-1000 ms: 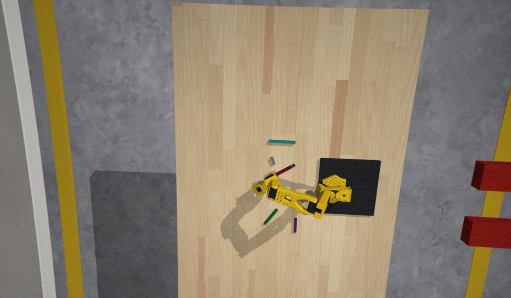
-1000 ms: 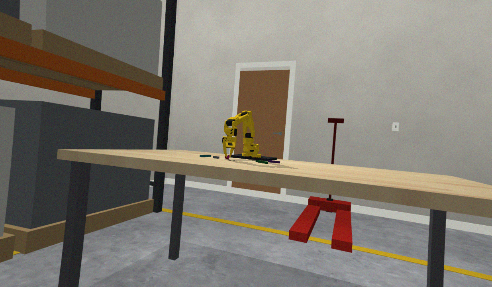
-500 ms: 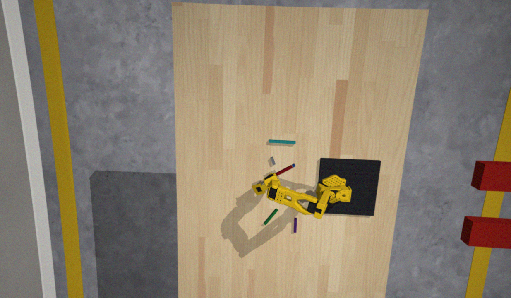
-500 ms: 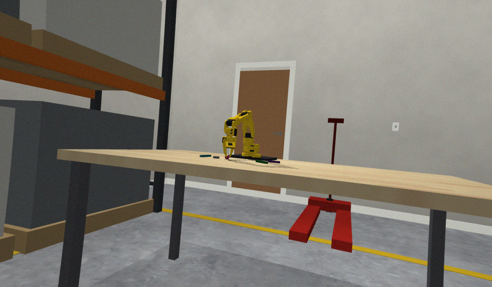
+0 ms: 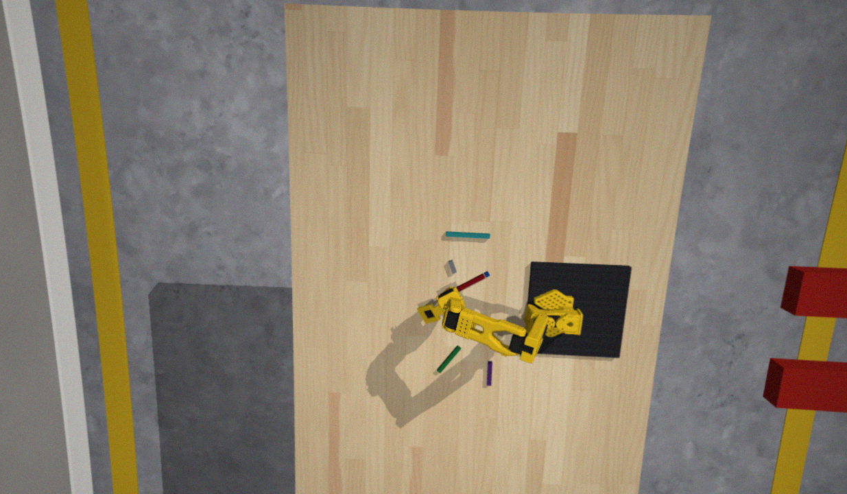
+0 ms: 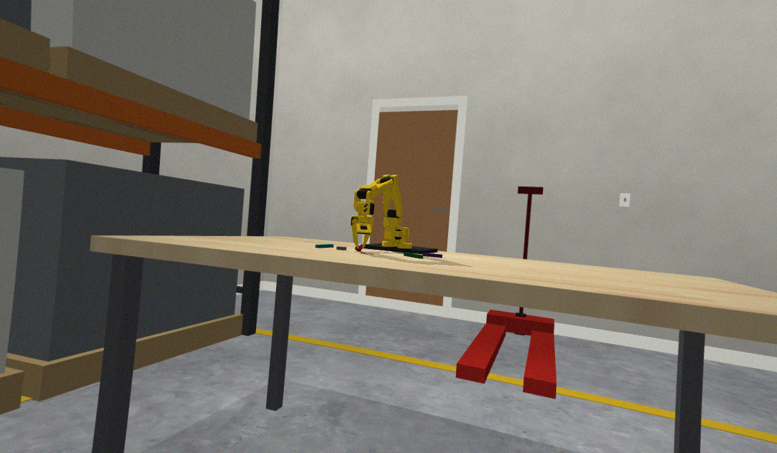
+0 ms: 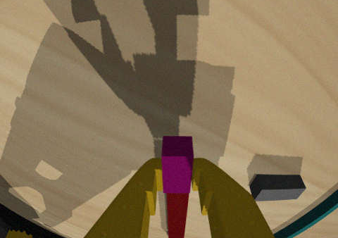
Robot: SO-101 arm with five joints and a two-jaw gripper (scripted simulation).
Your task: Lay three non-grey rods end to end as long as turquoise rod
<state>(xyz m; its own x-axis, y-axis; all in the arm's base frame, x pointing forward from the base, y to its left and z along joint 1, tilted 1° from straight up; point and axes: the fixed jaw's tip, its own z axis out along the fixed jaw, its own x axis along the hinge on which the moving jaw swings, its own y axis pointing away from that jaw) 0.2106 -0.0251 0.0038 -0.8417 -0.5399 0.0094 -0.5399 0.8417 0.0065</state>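
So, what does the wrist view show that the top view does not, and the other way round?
Only the wrist view shows the magenta rod clamped between the gripper's fingers, lined up with the red rod's end.

Only the top view shows the blue rod at the red rod's far end, the green rod, the purple rod, the arm's black base plate and the whole turquoise rod.

Both show the red rod, the grey rod beside it and the wooden table.

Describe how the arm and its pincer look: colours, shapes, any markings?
The arm is bright yellow with black joint blocks, its flat links dotted with small holes. It stands on a black square base plate. The pincer has two plain, dark-yellow tapered fingers. No cables or markings show.
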